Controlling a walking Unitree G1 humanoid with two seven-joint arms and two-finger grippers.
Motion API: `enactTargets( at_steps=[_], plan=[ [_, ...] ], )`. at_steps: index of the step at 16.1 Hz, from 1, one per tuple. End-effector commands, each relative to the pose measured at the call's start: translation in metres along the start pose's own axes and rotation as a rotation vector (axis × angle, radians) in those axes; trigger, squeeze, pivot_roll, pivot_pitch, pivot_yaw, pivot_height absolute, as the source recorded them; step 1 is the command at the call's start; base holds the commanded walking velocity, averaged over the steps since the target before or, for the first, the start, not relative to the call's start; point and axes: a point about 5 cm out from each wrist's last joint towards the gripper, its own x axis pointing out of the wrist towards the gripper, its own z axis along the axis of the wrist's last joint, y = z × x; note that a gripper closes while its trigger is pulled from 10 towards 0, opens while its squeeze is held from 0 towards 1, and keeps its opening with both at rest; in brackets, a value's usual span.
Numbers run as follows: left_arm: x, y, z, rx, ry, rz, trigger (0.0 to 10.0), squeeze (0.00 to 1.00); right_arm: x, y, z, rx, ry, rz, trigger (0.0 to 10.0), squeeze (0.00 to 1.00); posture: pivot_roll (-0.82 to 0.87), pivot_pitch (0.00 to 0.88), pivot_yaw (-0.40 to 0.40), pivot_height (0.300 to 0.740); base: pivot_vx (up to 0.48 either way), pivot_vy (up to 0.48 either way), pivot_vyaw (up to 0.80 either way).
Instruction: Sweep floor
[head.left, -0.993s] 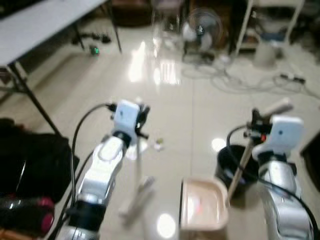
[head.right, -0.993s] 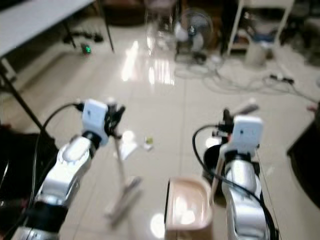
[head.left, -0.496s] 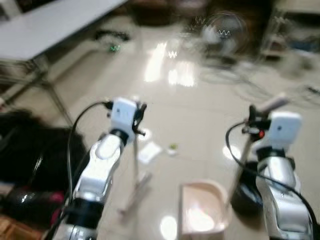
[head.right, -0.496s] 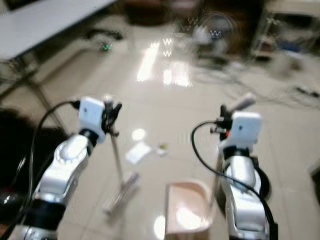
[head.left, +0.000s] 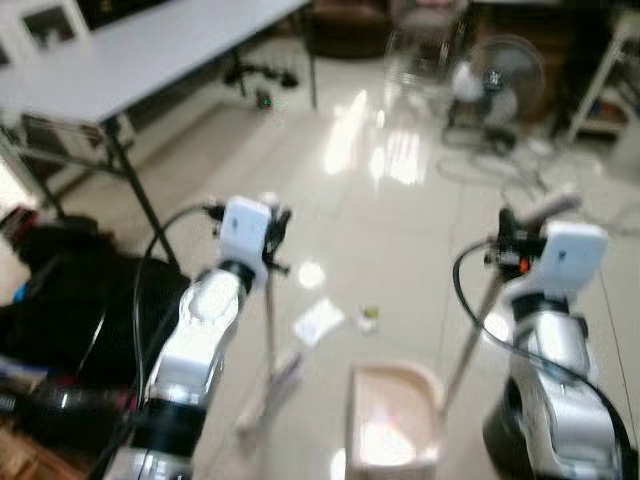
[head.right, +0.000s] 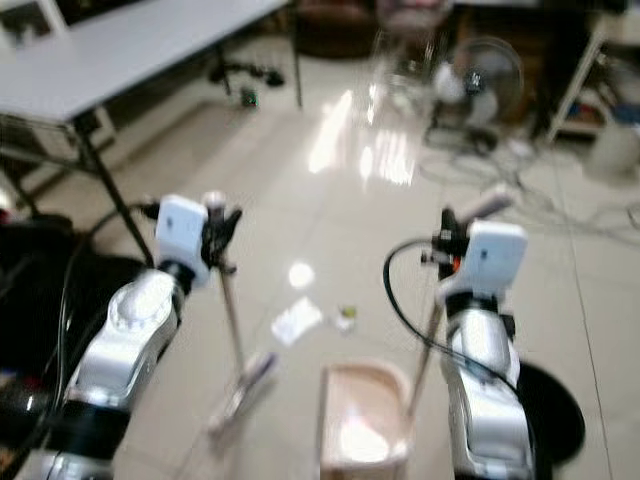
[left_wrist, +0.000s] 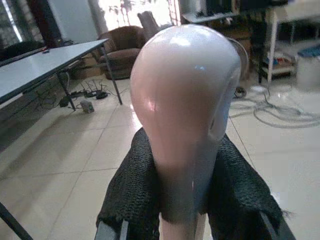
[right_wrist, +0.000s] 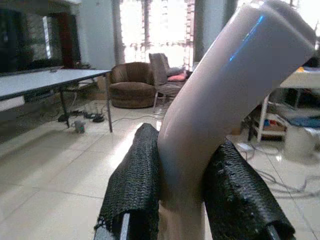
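My left gripper is shut on the top of a pale broom handle, its black fingers clamped on both sides. The broom stands nearly upright, its head on the tiled floor. My right gripper is shut on the slanted handle of a beige dustpan, which rests on the floor between my arms. A white scrap of paper and a small greenish bit lie just beyond the dustpan, to the right of the broom.
A black round bin stands by my right arm. Black bags lie at the left beside a grey table with thin legs. A floor fan and loose cables are at the back right.
The whole view has shifted, so the camera moved; the bin now sits further right and lower. Both grippers hold their handles as before. The litter lies closer to the dustpan in the picture.
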Motion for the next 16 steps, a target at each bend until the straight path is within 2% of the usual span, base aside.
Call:
enactTargets(
  at_steps=[1,7,10,11,14,16],
  plan=[
    [0.0,0.01,0.009,0.047,-0.035,0.026,10.0,0.0,0.002,0.009,0.011,0.038,-0.052,0.036,10.0,0.0,-0.12,0.021,0.018,0.74,0.375,0.0,0.0],
    [0.003,0.008,0.009,0.041,-0.04,0.016,10.0,0.0,0.002,0.006,0.013,0.046,-0.059,0.023,10.0,0.0,-0.14,0.01,0.034,0.74,0.372,0.0,0.0],
    [0.013,0.007,0.015,0.043,-0.057,0.009,10.0,0.0,0.006,0.002,0.013,0.061,-0.052,-0.017,10.0,0.0,-0.15,0.005,0.048,0.74,0.371,0.0,0.0],
    [0.016,0.007,0.02,0.043,-0.072,0.008,10.0,0.0,0.007,0.001,0.015,0.065,-0.053,-0.014,10.0,0.0,-0.14,0.032,0.047,0.74,0.371,0.0,-0.48],
    [0.01,0.008,0.012,0.048,-0.048,0.007,10.0,0.0,0.0,-0.001,0.009,0.053,-0.034,-0.035,10.0,0.0,-0.14,0.017,0.051,0.74,0.374,0.0,-0.41],
    [0.014,0.009,0.016,0.045,-0.064,0.018,10.0,0.0,0.006,0.0,0.012,0.042,-0.052,-0.02,10.0,0.0,-0.13,0.02,0.046,0.74,0.371,0.0,0.0]
  ],
)
